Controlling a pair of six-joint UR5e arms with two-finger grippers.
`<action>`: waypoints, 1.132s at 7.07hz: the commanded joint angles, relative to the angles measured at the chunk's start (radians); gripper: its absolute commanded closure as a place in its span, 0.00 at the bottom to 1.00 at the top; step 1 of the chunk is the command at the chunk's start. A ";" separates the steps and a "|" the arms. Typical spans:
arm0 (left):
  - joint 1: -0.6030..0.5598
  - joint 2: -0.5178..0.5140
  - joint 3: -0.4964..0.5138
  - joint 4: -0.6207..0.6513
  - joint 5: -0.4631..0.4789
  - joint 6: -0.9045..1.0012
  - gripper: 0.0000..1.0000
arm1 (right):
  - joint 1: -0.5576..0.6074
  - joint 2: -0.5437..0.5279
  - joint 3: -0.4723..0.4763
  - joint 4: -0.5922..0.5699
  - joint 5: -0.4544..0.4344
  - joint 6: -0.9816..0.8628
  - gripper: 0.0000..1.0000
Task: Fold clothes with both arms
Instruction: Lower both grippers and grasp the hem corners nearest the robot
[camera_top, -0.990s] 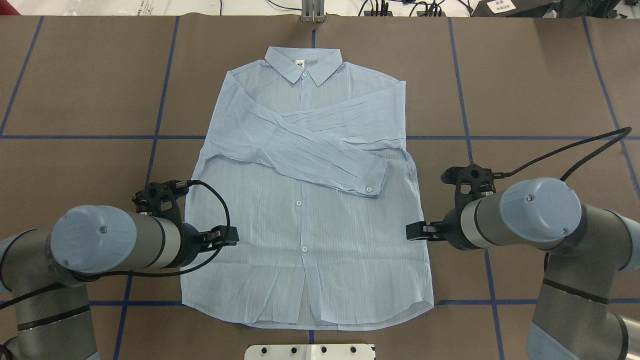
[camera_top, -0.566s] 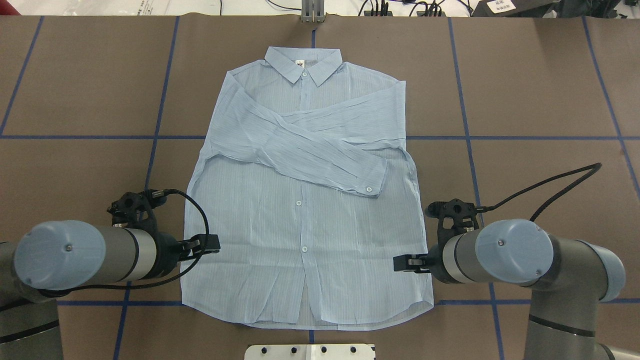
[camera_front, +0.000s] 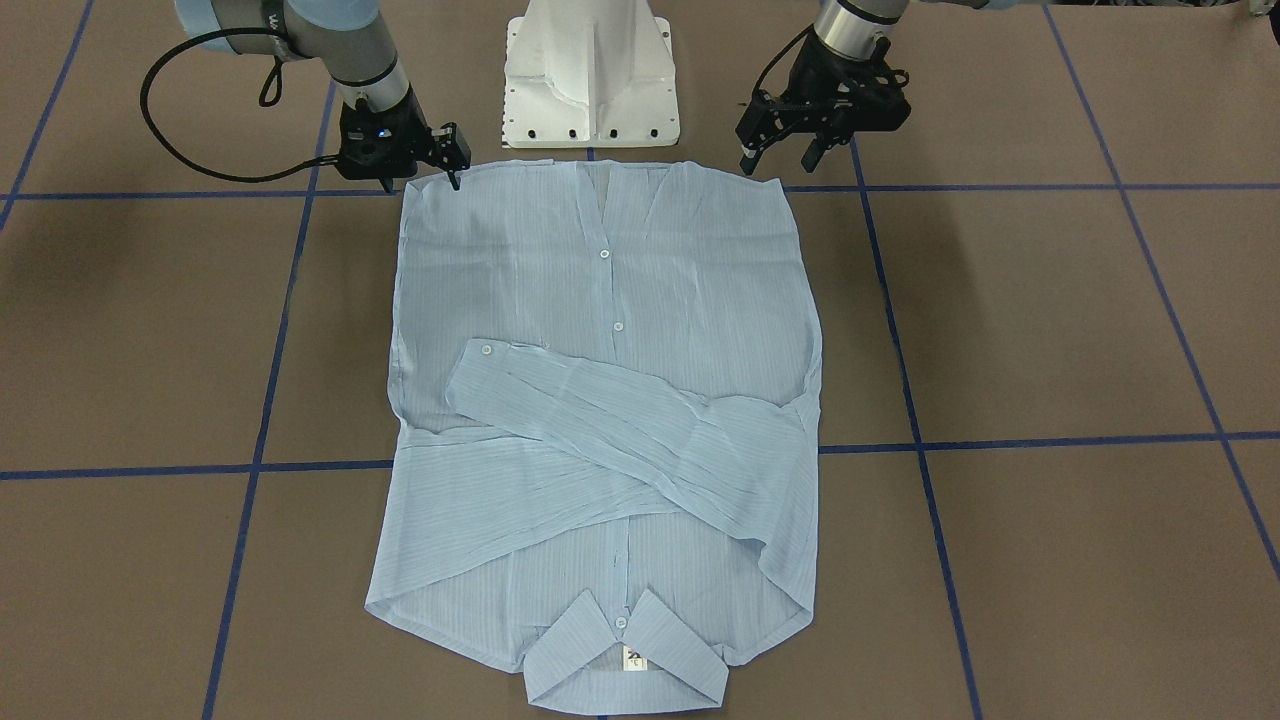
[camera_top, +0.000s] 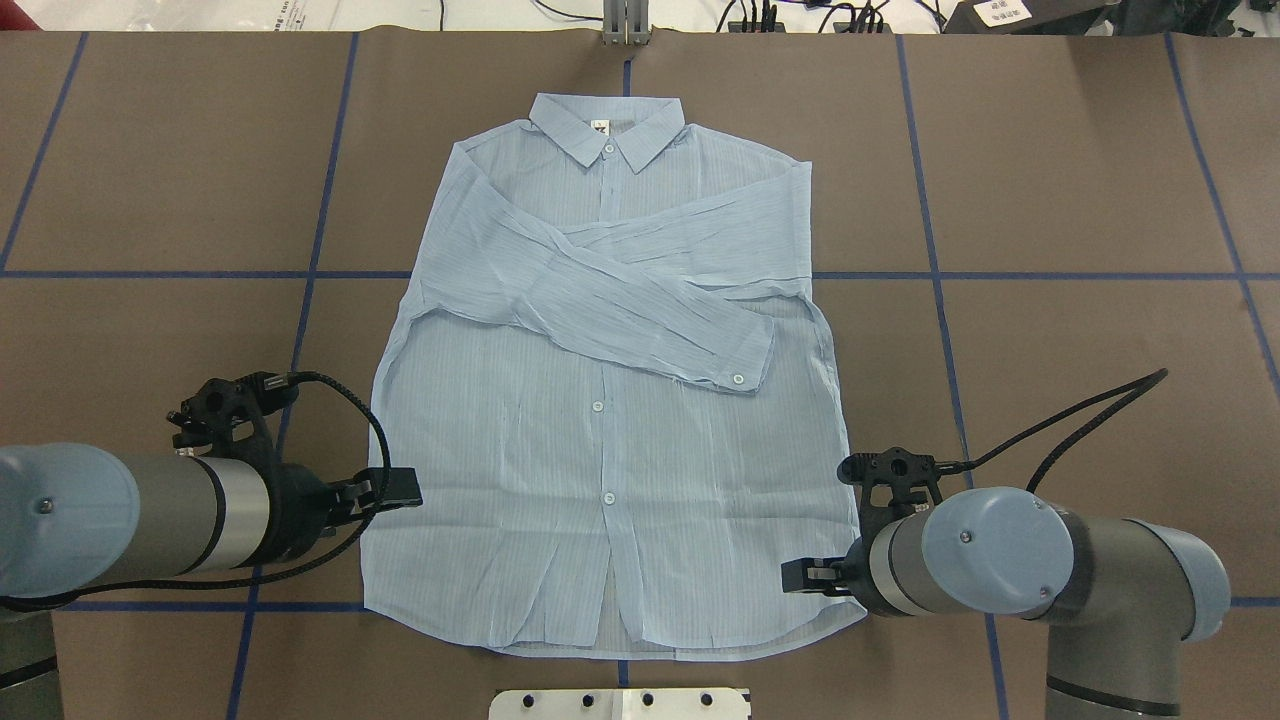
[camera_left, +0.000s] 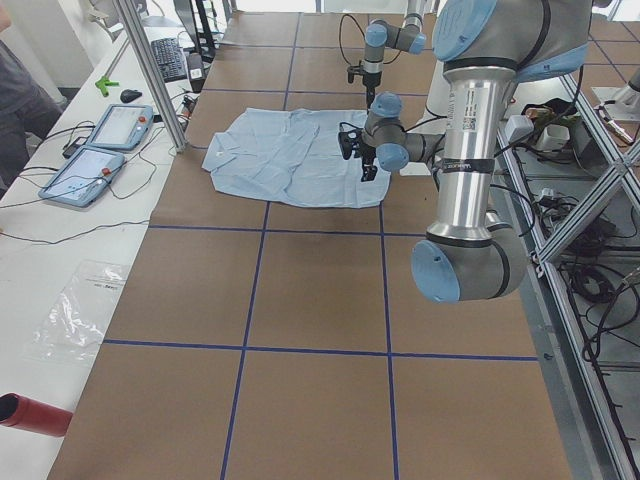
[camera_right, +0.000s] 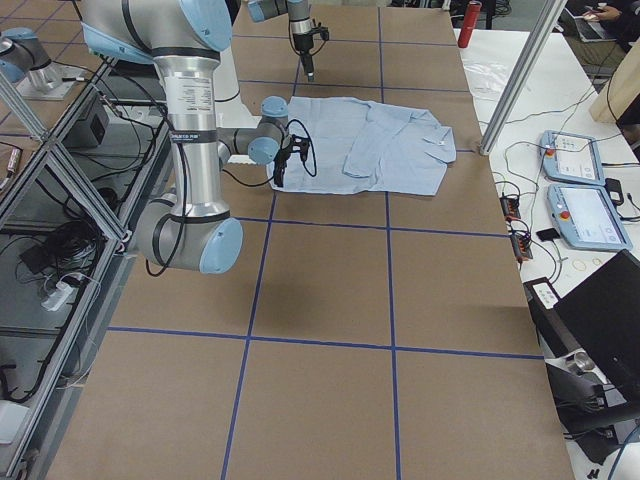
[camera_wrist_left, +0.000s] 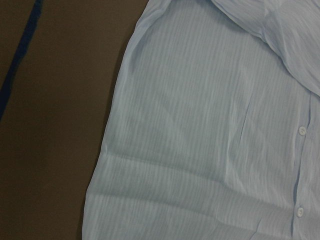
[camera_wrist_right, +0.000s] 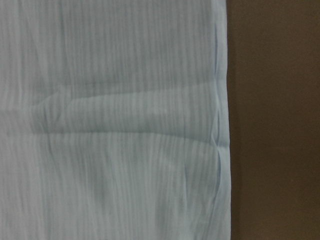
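The pale-blue striped shirt (camera_top: 600, 460) lies flat on the brown table, collar (camera_top: 607, 130) at the far side. Both sleeves are folded across its chest, and one cuff (camera_top: 745, 360) lies on top. My left gripper (camera_top: 395, 487) hovers open at the shirt's left side edge, a little up from the hem. My right gripper (camera_top: 805, 577) hovers open over the lower right hem corner. In the front-facing view the left gripper (camera_front: 778, 160) and the right gripper (camera_front: 422, 178) both show spread fingers holding nothing. Both wrist views show only flat shirt fabric (camera_wrist_left: 210, 140) (camera_wrist_right: 125, 125) and its edge.
The white pedestal base (camera_front: 590, 70) stands just behind the hem. Blue tape lines (camera_top: 150, 274) grid the brown table cover. A metal post (camera_top: 625, 25) stands at the far edge. A side bench with tablets (camera_left: 100, 145) and a red cylinder (camera_left: 30, 412) lies beyond the table.
Both arms have drawn back toward the robot's side of the table, carrying the grippers down the shirt's side edges toward the hem. The shirt has not moved.
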 joint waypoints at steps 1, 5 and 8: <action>-0.003 -0.001 -0.012 0.001 0.000 0.000 0.03 | -0.003 -0.007 -0.020 -0.005 0.003 0.002 0.15; -0.004 -0.006 -0.018 0.002 0.000 0.000 0.03 | 0.000 -0.009 -0.041 -0.005 0.019 0.002 0.46; -0.004 0.002 -0.019 0.002 0.000 -0.001 0.03 | 0.002 -0.007 -0.031 -0.011 0.045 0.002 0.89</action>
